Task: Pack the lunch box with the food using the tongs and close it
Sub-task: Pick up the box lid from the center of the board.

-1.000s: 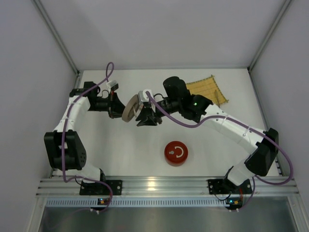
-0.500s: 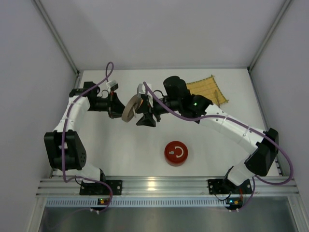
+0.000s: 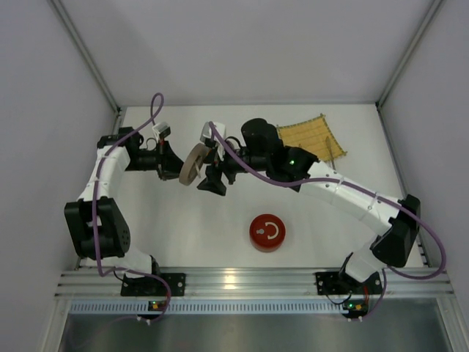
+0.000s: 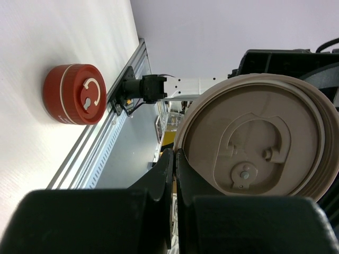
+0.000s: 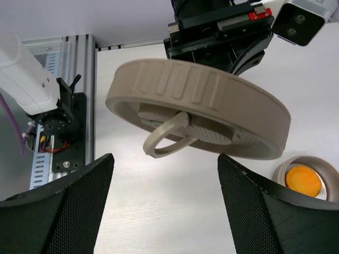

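Left jaws clamped on rim of round beige plastic lid [image 5: 196, 106], aloft; right jaws spread, empty, flanking it. Round orange food piece [image 5: 303, 180] in silvery-rimmed dish [image 5: 279, 172] on white table [image 5: 159, 222]; packing, closing apparently outstanding.

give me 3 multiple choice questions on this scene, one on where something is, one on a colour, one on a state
1. Where on the table does the bamboo mat lie?
A) far right corner
B) near edge, between the arm bases
C) far left corner

2. What colour is the lid pinched by the left gripper?
A) blue
B) beige
C) green

3. How does the right gripper stand?
A) shut on the lid
B) shut on a spoon
C) open

Answers:
1 A, the top view shows the mat at the far right.
2 B, both wrist views show the lid as beige.
3 C, its fingers stand wide apart in its own wrist view.
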